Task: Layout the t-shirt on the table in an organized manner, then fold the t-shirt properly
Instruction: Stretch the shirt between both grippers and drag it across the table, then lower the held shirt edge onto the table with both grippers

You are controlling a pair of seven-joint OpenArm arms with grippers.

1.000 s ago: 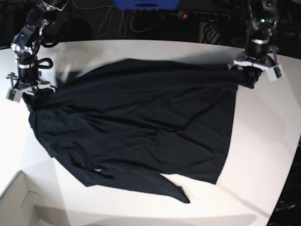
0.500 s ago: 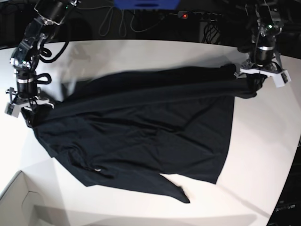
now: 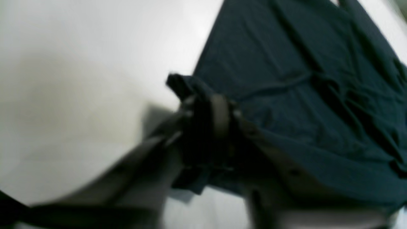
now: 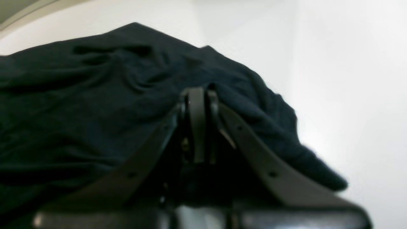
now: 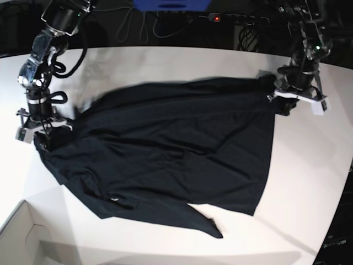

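T-shirt (image 5: 165, 149) edge now lower, lengthwise across table (image 5: 309, 165); right claw pinching it, left claw opening.

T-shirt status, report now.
Right gripper shut on t-shirt edge. Left gripper at opposite corner, grip unclear. Shirt spread on table, wrinkled. Nothing in the way.

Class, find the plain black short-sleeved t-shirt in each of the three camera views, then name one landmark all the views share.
Base: the plain black short-sleeved t-shirt is spread across the middle, stretching between both arms.
Left wrist: it fills the right half, one corner bunched at the left claw.
Right wrist: it covers the left and centre, behind the right claw.
Shared landmark: the smooth white table.
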